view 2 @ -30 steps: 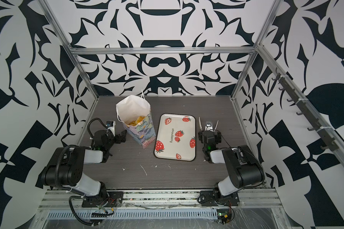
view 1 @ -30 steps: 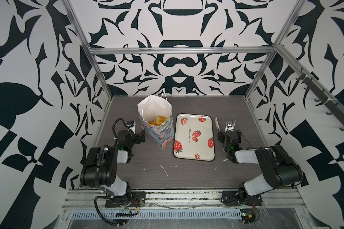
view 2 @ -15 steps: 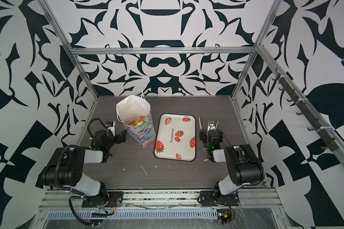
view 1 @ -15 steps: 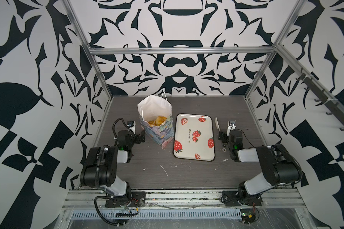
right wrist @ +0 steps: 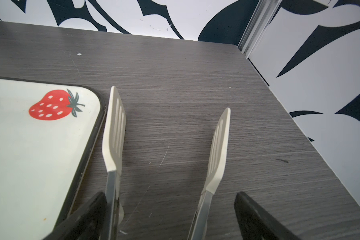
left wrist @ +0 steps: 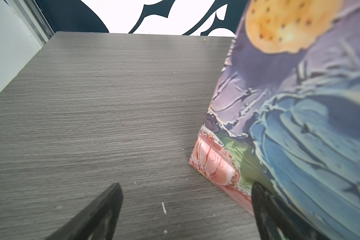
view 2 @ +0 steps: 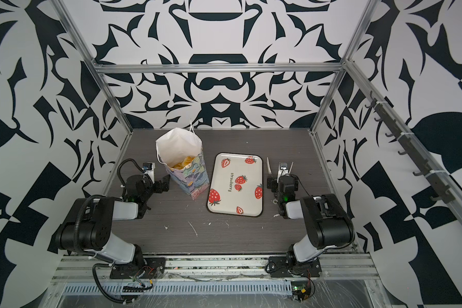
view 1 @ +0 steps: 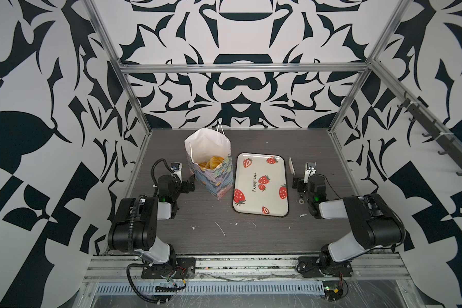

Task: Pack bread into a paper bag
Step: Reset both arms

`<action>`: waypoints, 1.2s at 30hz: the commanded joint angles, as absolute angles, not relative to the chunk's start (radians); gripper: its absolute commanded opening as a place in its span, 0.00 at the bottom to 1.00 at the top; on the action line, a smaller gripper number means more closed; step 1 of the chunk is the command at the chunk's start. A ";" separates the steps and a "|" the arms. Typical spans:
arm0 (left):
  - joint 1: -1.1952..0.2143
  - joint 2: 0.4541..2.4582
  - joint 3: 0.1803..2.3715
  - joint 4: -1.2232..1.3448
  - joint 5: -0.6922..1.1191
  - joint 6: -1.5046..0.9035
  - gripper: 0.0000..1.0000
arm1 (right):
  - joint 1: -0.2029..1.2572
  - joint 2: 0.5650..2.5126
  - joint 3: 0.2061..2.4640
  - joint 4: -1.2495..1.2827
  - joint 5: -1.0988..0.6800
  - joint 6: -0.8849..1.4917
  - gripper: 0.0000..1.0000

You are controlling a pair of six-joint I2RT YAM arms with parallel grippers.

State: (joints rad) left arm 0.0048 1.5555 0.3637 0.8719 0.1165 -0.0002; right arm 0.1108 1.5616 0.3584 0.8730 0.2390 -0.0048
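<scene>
Grey wood-grain table, black-and-white patterned walls on three sides. Left gripper sits low over the table, jaws spread wide with nothing between them. Paper bag stands upright just beside its inner finger; can't tell whether they touch. Bread lies down inside the bag. Right gripper is also low and spread wide. Tongs sit between its fingers, one arm against a finger, the other clear of its finger, so not squeezed. Strawberry tray lies flat just beside the right gripper on its inward side, between it and the bag.
</scene>
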 commanded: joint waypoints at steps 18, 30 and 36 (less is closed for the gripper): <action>0.007 1.564 0.379 0.905 0.139 0.000 0.99 | 0.109 1.563 0.354 0.923 0.236 -0.008 0.99; 0.006 1.622 0.166 1.391 0.223 0.025 0.99 | 0.109 1.553 0.298 1.013 0.135 -0.032 0.99; 0.007 1.562 0.316 1.016 0.157 0.003 0.99 | 0.109 1.555 0.342 0.936 0.184 -0.016 0.99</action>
State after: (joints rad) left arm 0.0055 1.5913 0.2218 1.1320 0.1726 0.0135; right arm 0.1108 1.5623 0.3176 0.9230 0.1726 -0.0200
